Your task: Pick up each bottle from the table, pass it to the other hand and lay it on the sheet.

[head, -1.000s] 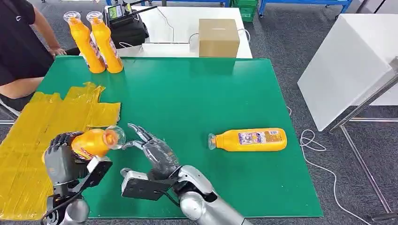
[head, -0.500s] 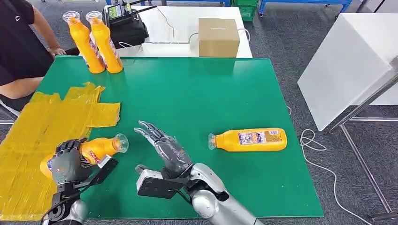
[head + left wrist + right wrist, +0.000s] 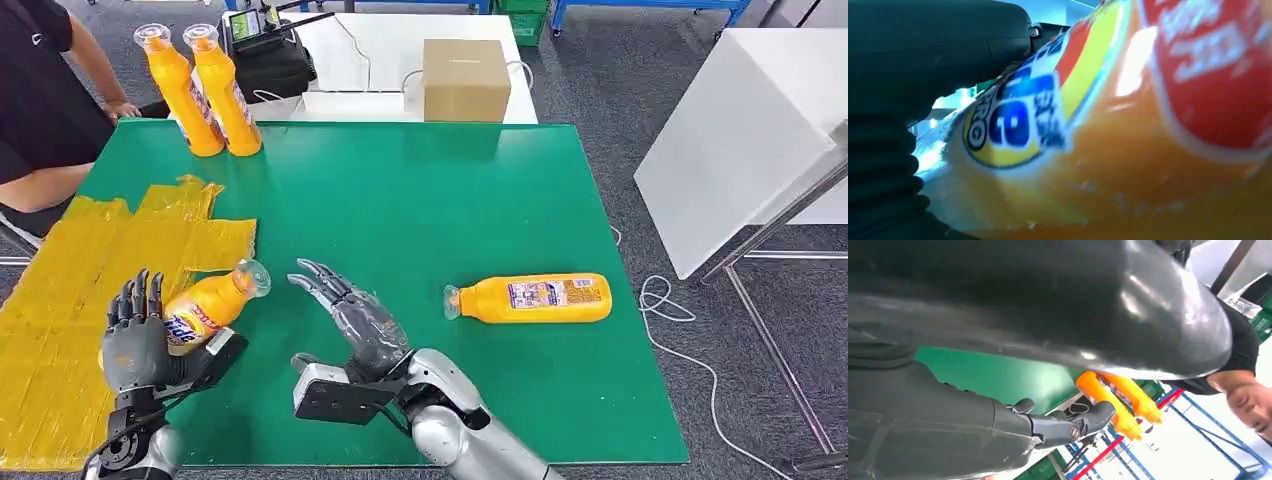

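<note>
an orange bottle (image 3: 205, 310) is seen lying tilted at the near left of the green surface (image 3: 420, 210), its clear cap pointing toward the middle and its base over the edge of the yellow sheet (image 3: 70, 300). the left hand (image 3: 135, 340) is raised just beside it with the fingers (image 3: 140, 295) straightened upward and apart; whether the palm touches the bottle cannot be told. in the left wrist view the bottle's label (image 3: 1013, 120) is pressed close against the hand's thumb. the right hand (image 3: 360, 325) is held above the surface near the bottle's cap, released, its fingers spread and holding nothing. a 2nd orange bottle (image 3: 530, 298) is laid on its side to the right, well apart. 2 more orange bottles (image 3: 205, 95) are stood upright at the far left corner, beside a person's arm (image 3: 100, 70). a cardboard box (image 3: 465, 80) is seen beyond the surface.
</note>
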You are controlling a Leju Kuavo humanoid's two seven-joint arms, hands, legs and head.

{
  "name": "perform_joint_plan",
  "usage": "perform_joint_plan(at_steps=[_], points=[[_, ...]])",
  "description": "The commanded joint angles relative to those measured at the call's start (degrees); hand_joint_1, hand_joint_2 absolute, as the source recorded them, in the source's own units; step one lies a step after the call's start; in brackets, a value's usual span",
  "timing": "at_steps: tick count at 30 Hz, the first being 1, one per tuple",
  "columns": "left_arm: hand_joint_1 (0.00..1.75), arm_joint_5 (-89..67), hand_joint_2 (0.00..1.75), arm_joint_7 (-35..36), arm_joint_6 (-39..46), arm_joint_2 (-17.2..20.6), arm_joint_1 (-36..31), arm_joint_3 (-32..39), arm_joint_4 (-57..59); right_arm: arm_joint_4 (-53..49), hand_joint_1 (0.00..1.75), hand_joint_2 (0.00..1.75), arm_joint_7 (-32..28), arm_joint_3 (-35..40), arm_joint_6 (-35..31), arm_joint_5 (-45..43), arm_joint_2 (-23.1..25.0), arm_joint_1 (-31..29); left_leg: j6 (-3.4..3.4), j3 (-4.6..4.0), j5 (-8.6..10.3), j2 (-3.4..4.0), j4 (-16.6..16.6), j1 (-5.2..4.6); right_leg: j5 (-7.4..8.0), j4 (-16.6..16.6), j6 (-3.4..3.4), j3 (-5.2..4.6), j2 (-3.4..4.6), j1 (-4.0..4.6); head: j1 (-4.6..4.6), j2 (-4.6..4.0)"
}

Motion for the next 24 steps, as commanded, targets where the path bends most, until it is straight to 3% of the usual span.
perform_joint_plan(at_steps=[1,24], points=[[0.0,-0.7,0.0,1.4,-0.3,0.9,-1.1,-0.4,0.6,-0.2,0.0,0.0,-0.3,-0.1,-0.1,-0.2,-2.6,-1.1,-0.13,0.25,-0.06,-0.05,-0.1,0.01,-0.08,-0.1,-0.02,0.28,-0.11,0.0,0.0,0.0],[0.0,-2.6,0.0,5.7,-0.3,1.6,-1.3,-2.0,1.0,-0.4,0.0,0.0,-0.1,0.5,0.3,-0.6,-2.9,-1.5,-0.12,0.23,-0.05,-0.05,0.0,-0.01,-0.07,0.0,-0.01,0.35,-0.11,-0.01,-0.02,0.0]])
